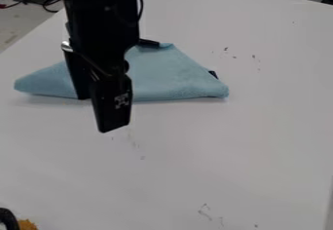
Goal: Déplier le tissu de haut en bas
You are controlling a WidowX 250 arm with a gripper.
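Light-blue cloth point(172, 75) lies folded at the far left of the white tabletop point(240, 151), long edge near. Black gripper point(98, 113) is raised in front of the cloth, fingers apart, presumably to admit a layer for unfolding

The jaws hide part of the light-blue cloth point(170, 75) behind them; well below and left, the view's edge crops a black curved object point(8, 218).
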